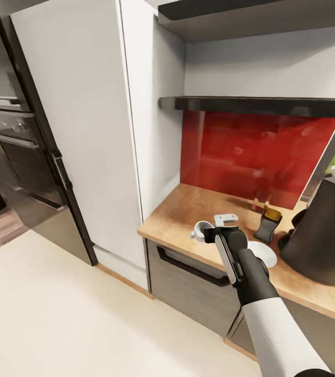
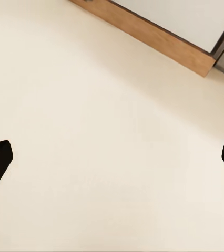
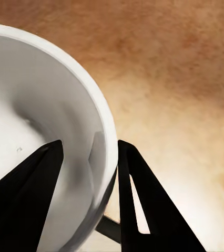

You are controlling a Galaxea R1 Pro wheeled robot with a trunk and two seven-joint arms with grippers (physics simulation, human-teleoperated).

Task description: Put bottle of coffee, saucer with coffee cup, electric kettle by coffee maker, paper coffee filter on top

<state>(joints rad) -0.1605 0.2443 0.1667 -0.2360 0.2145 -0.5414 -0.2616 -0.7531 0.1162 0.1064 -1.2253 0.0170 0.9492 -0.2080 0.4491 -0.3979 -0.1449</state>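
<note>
Right gripper (image 3: pixel 88 173) pinched the coffee cup (image 3: pixel 43 131) rim above the counter (image 1: pixel 188 209); left gripper (image 2: pixel 112 157) jaws spread wide over the floor (image 2: pixel 91 105).

Cream floor (image 1: pixel 57 314), white tall cabinet (image 1: pixel 78 131), red backsplash (image 1: pixel 251 152), dark shelves (image 1: pixel 261 104), black oven (image 1: pixel 15 157)

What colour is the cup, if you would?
White; the cup shows best in the right wrist view.

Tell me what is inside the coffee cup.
In the right wrist view, one of the right gripper's fingers reaches inside the cup; the other is outside the rim. The white inner wall looks bare, though the finger hides part of the bottom.
</note>
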